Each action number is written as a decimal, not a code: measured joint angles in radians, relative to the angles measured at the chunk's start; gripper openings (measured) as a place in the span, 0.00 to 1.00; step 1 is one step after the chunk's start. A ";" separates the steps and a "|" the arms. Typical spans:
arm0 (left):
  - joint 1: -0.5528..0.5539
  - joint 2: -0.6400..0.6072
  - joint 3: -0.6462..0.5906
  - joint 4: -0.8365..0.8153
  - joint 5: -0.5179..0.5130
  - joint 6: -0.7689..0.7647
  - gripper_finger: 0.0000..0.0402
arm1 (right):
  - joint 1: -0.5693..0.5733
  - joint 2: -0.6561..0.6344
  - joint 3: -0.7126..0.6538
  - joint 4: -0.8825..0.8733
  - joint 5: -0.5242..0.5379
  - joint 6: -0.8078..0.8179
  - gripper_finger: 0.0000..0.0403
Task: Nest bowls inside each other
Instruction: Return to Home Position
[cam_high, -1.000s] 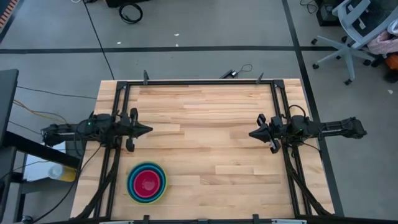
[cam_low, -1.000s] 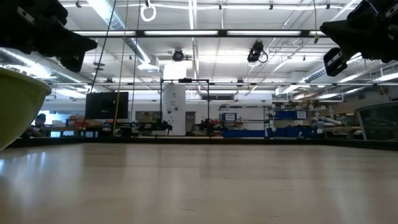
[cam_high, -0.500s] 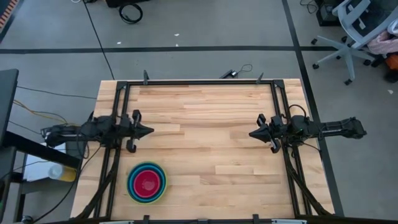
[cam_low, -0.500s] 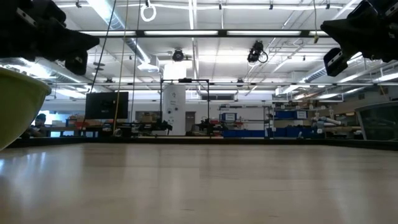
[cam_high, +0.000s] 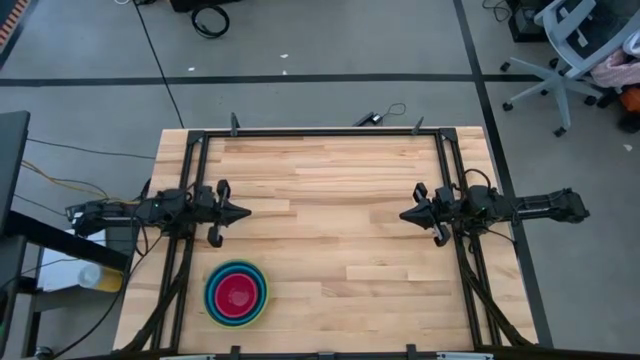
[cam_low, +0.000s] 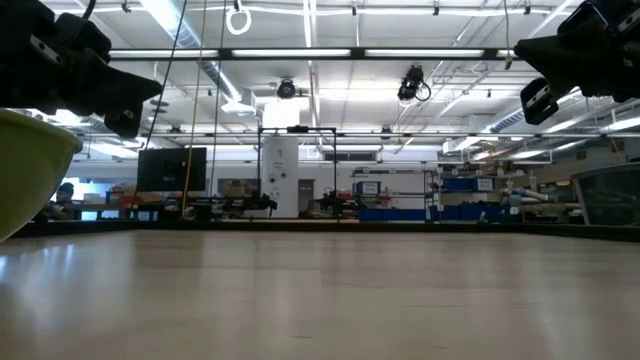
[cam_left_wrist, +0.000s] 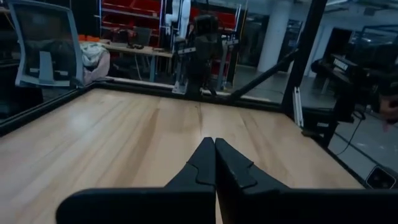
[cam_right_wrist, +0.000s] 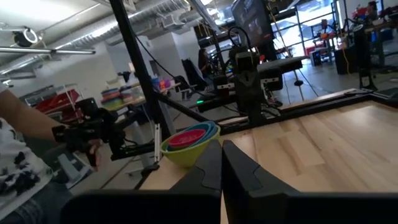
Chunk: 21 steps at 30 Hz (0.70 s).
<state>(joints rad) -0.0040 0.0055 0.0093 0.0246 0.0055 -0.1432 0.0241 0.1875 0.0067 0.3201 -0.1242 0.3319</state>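
Note:
The bowls stand nested in one stack near the table's front left corner, resting on the wood by the base of the yellow-green outer bowl. Blue rings show inside it, with the magenta-pink bowl in the middle. The stack also shows in the right wrist view, and its yellow-green wall shows in the low view. My left gripper hovers shut at the table's left side, behind the stack and pointing level toward the right. My right gripper hovers shut at the right side, facing it. Both are bare: left gripper, right gripper.
Black frame rails run along the table's far, left and right edges. Bare wood lies between the two grippers. A person's patterned shirt shows beyond the table's front side. An office chair stands on the floor at the far right.
My left gripper has sunk a little toward the table, staying shut and roughly level. The stack of bowls has stayed where it was.

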 joint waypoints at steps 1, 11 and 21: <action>0.000 0.000 0.000 0.002 0.000 -0.001 0.00 | 0.000 0.000 0.000 0.000 0.000 -0.001 0.01; 0.000 0.001 0.000 0.012 0.000 -0.030 0.00 | 0.000 0.002 0.000 0.010 0.018 -0.038 0.01; 0.000 -0.001 0.000 0.040 0.000 -0.014 0.00 | 0.000 -0.121 0.000 -0.013 -0.073 -0.066 0.01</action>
<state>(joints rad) -0.0040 0.0044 0.0090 0.0646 0.0051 -0.1570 0.0238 0.0668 0.0067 0.3068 -0.1967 0.2662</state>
